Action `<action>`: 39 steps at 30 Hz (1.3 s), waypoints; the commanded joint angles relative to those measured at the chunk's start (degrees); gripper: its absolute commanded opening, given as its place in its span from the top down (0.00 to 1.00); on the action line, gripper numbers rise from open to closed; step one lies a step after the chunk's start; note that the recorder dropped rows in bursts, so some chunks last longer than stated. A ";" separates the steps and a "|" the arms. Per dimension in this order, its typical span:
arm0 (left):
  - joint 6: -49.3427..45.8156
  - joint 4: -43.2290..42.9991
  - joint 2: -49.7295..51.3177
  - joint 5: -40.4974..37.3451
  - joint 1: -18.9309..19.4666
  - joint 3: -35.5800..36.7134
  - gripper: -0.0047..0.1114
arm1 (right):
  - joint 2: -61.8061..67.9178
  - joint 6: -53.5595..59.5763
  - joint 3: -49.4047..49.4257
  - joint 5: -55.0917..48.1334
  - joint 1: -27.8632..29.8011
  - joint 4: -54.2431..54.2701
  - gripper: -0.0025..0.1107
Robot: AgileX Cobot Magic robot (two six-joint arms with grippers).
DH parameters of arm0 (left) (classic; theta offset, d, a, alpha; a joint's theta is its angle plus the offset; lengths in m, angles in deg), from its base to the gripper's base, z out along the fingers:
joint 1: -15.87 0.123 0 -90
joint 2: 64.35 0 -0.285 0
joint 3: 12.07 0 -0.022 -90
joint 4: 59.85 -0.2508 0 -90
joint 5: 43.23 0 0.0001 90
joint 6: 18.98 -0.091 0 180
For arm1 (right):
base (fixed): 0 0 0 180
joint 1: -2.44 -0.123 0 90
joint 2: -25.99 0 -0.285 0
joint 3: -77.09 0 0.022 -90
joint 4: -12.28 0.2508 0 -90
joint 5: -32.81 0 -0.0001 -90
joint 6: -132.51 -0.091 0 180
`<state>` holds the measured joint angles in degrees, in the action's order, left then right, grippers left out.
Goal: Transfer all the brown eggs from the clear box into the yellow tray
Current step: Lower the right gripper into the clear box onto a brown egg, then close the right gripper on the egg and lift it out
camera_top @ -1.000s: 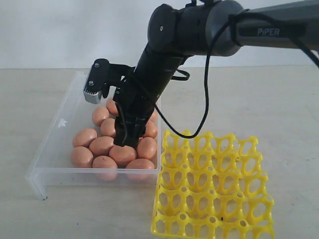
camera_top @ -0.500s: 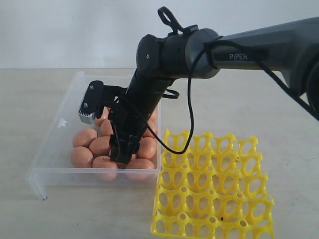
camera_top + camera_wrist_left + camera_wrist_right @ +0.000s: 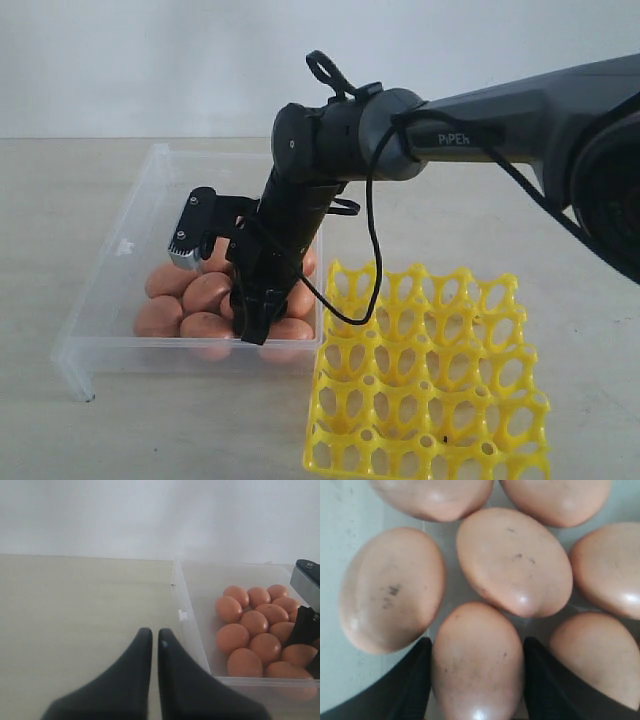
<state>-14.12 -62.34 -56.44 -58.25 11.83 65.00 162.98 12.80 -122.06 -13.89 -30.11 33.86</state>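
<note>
All brown eggs (image 3: 205,293) boxed (tray (image 3: 430,385) bare).

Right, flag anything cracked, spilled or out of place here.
Nothing stands out. The eggs look whole and all lie inside the clear box, the yellow tray sits flat and empty beside it, and the right gripper straddles one egg.

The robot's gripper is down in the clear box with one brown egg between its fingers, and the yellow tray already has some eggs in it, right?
Not quite. The yellow tray holds no eggs yet; the exterior view shows all its cups bare. The rest is right: the right gripper is down in the clear box with a brown egg between its fingers.
</note>
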 commanded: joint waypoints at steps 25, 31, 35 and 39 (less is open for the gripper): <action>-0.13 0.14 -0.12 0.50 0.19 0.15 0.92 | -27.46 -19.93 21.05 17.98 0.06 9.26 0.98; -0.13 0.14 -0.12 0.50 0.19 0.15 0.92 | -43.33 -19.26 46.51 51.63 0.06 19.19 0.98; -0.13 0.14 -0.12 0.50 0.19 0.15 0.92 | -50.58 -22.31 56.61 65.39 0.06 19.19 0.98; -0.13 0.14 -0.12 0.50 0.19 0.15 0.92 | -53.32 -37.54 62.70 80.32 0.48 19.25 0.98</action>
<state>-14.12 -62.34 -56.44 -58.25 11.83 65.00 111.25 -15.16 -62.73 55.46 -30.11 52.57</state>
